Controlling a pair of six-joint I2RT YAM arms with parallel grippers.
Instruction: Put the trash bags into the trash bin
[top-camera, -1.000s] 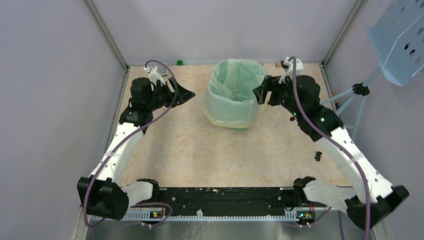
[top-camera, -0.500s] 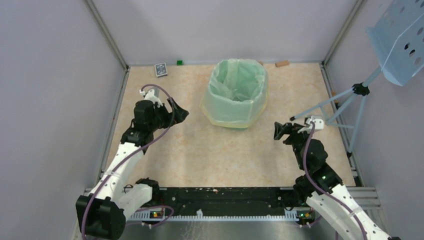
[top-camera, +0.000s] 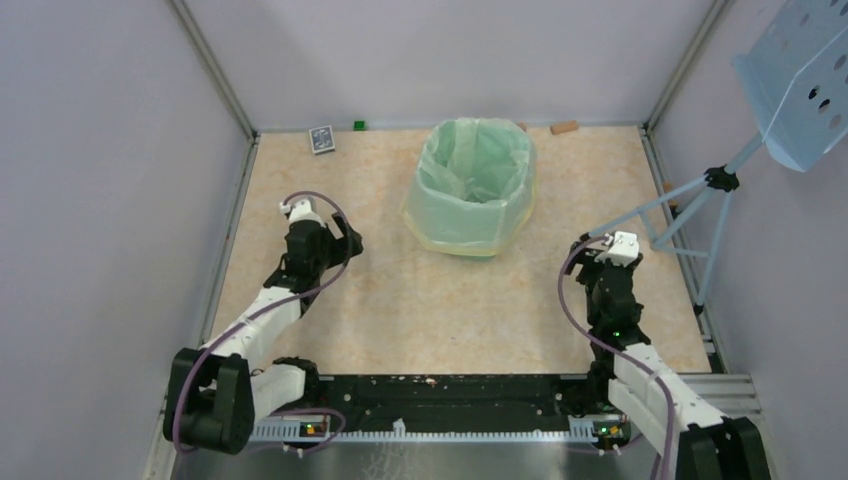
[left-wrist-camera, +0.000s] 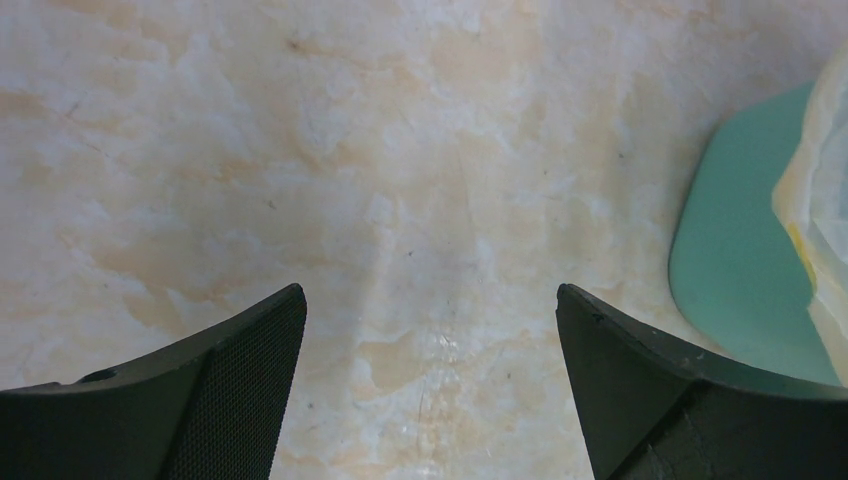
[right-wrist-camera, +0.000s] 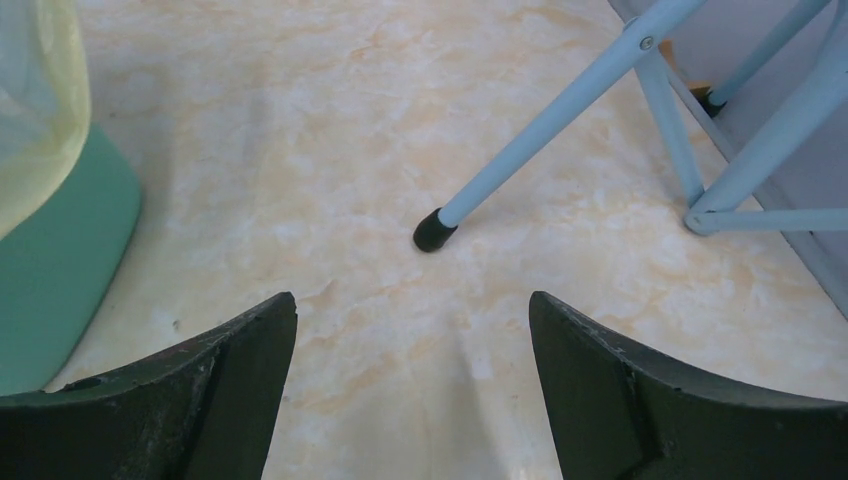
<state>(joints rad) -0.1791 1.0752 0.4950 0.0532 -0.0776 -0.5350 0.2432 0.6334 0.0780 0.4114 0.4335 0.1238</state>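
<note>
The mint-green trash bin (top-camera: 462, 222) stands upright at the back middle of the table. The pale-yellow trash bag (top-camera: 476, 160) lines it, with its rim folded down over the bin's outer wall. My left gripper (top-camera: 345, 241) is open and empty, low over the table to the bin's left, apart from it. In the left wrist view the gripper (left-wrist-camera: 428, 292) is open, with the bin's base (left-wrist-camera: 740, 270) and the bag's edge (left-wrist-camera: 815, 200) at the right. My right gripper (top-camera: 596, 262) is open and empty to the bin's right. In the right wrist view (right-wrist-camera: 412, 297) the bin (right-wrist-camera: 60, 270) and bag (right-wrist-camera: 40, 100) are at the left.
A light-blue tripod (top-camera: 690, 200) carrying a perforated panel (top-camera: 800, 70) stands at the right; its black foot (right-wrist-camera: 433, 232) rests just ahead of my right gripper. A small dark card (top-camera: 320, 139), a green cube (top-camera: 358, 125) and a brown block (top-camera: 564, 127) lie along the back wall.
Both arms have drawn back from the bin's sides toward the near edge and lowered over the table. Both grippers stay open and empty. The bin and bag have not moved.
</note>
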